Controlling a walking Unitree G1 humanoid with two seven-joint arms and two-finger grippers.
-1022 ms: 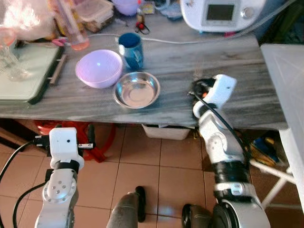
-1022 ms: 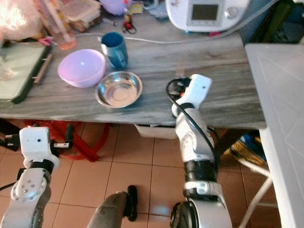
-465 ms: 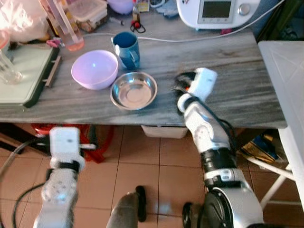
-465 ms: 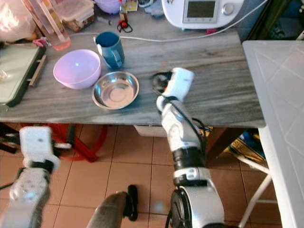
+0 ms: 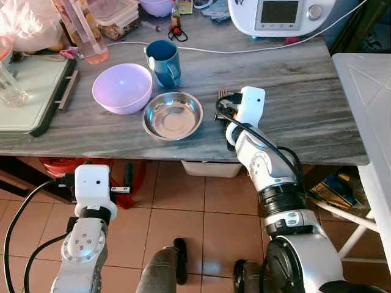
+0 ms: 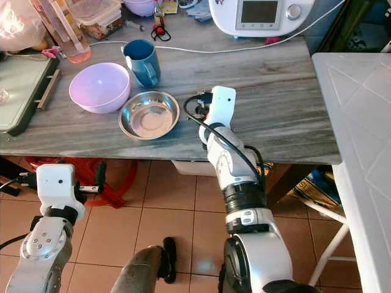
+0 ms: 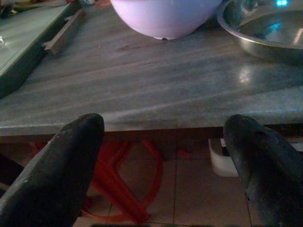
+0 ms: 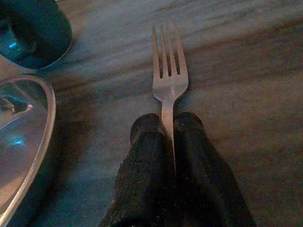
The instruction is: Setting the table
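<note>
Moved leftward across the desk (image 5: 317, 116), the right gripper (image 8: 168, 124) is being held with jaws clamped on a fork (image 8: 169, 80) beside the steel bowl (image 5: 173, 115); left gripper (image 7: 163, 137) jaws are spread wide.

Two silver, jointed arms end in boxy white wrist housings — black cables loop along each, and rounded matte-black fingers (image 7: 57, 170) tip them.

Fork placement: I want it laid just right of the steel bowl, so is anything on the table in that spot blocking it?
Nothing visible. The right gripper, shut on the fork, holds it over bare table beside the steel bowl; the blue mug stands farther back.
</note>
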